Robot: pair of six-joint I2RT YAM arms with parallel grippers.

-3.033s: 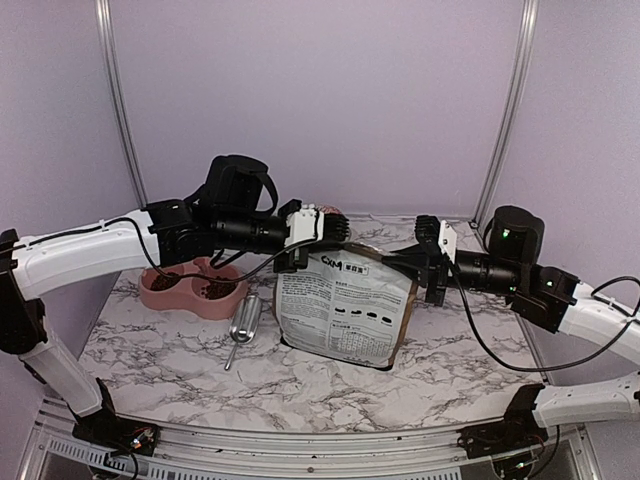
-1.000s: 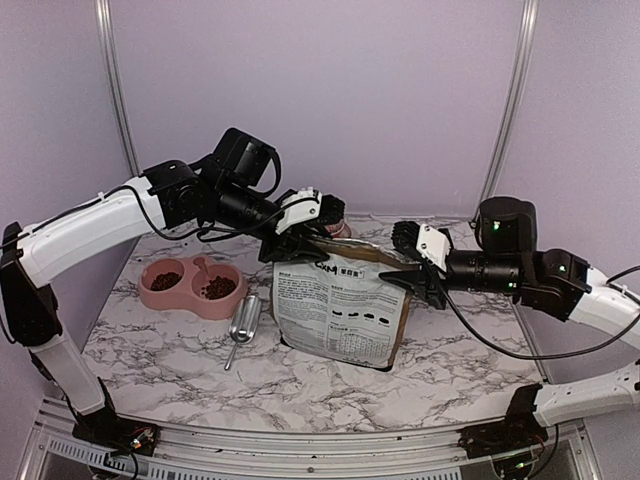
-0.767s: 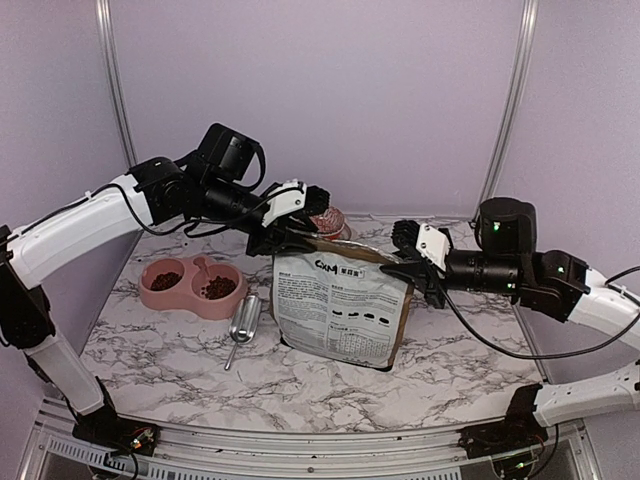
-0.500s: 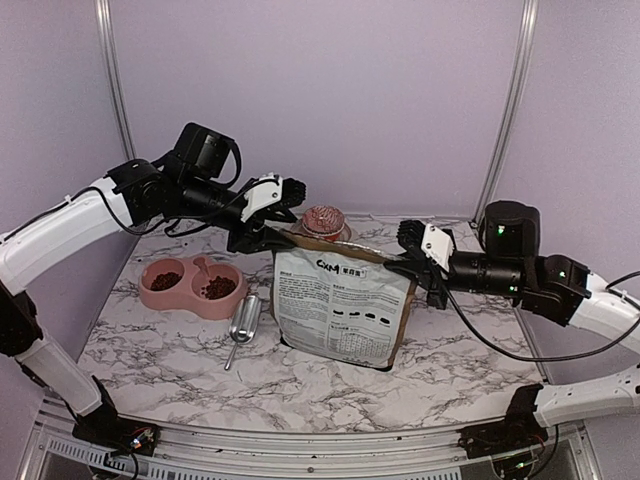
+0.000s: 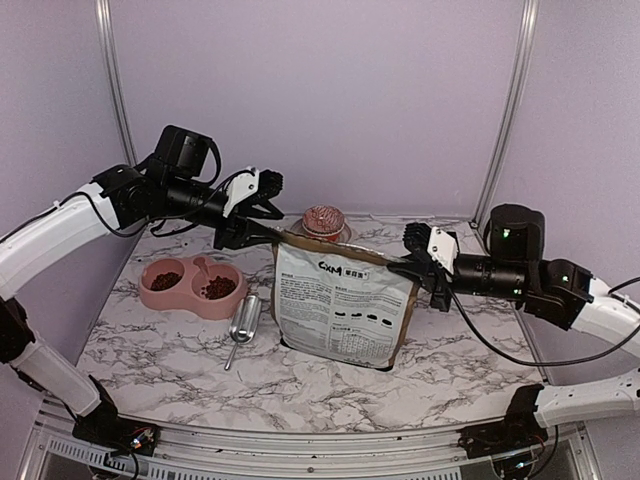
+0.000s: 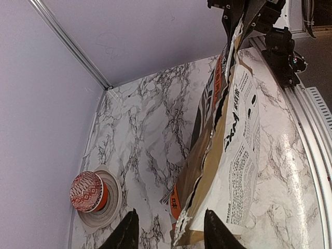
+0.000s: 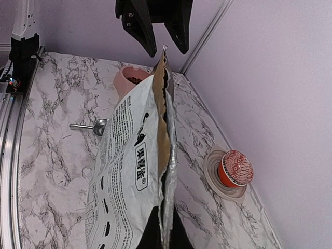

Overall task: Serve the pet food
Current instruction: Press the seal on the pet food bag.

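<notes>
The white-and-brown printed bag (image 5: 345, 310) stands upright mid-table, its torn top edge slightly agape. My right gripper (image 5: 413, 262) is shut on the bag's top right corner; in the right wrist view its fingers (image 7: 155, 232) pinch the foil-lined edge (image 7: 167, 155). My left gripper (image 5: 268, 210) hovers open just left of the bag's top left corner; that corner (image 6: 182, 236) lies loose between the spread tips without touching them. Pet food (image 5: 217, 288) lies in both cups of the pink double bowl (image 5: 150, 296). The bag's contents are hidden.
A metal scoop (image 5: 243, 325) lies on the marble between bowl and bag. A red patterned bowl sits on a small plate behind the bag, near the back wall. The plain wall rises behind it.
My left arm has swung back to the left and off the bag's top left corner. My right gripper has closed on the top right corner. The bag stands a little straighter.
</notes>
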